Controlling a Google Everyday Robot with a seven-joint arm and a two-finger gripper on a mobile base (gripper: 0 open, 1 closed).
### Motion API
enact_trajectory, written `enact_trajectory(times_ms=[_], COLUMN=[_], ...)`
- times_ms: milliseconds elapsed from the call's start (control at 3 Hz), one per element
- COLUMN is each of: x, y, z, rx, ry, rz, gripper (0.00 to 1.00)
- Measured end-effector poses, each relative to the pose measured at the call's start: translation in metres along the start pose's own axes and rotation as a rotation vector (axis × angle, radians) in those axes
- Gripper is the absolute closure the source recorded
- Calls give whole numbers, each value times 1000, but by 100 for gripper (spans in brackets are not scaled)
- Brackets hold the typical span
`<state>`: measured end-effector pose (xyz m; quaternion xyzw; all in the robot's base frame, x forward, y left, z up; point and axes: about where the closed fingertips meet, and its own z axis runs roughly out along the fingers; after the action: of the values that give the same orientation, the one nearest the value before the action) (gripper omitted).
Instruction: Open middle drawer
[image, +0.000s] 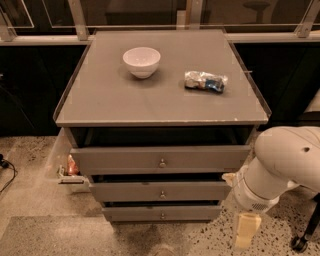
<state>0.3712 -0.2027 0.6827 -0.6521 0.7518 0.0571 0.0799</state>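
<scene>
The jaws were open; the gripper (247, 229) hung at four o'clock of the middle drawer (125, 191), apart from its knob (162, 194).

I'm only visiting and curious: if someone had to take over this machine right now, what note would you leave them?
Tool: low, near the floor, off the right side of the cabinet as seen in the camera view, touching no drawer.
Middle drawer: second of three grey fronts, roughly in line with its neighbours, not pulled out. Its knob is untouched.
Done: arm is beside the cabinet, nothing more.
Left: bring the tool to that knob, grip it, pull the drawer out.
White bowl and packet on top are not part of the job.
</scene>
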Motion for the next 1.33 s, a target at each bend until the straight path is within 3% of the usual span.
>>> enact_trajectory(times_ms=[333,667,1000,1333], x=[-2,-9,-23,-23], y=[11,5,-17,-17], z=[59,118,149,149], rx=[-46,-13,89,89], ry=[-60,-161,-266,-266], rz=[-33,-64,-118,-118], gripper=[0,0,0,0])
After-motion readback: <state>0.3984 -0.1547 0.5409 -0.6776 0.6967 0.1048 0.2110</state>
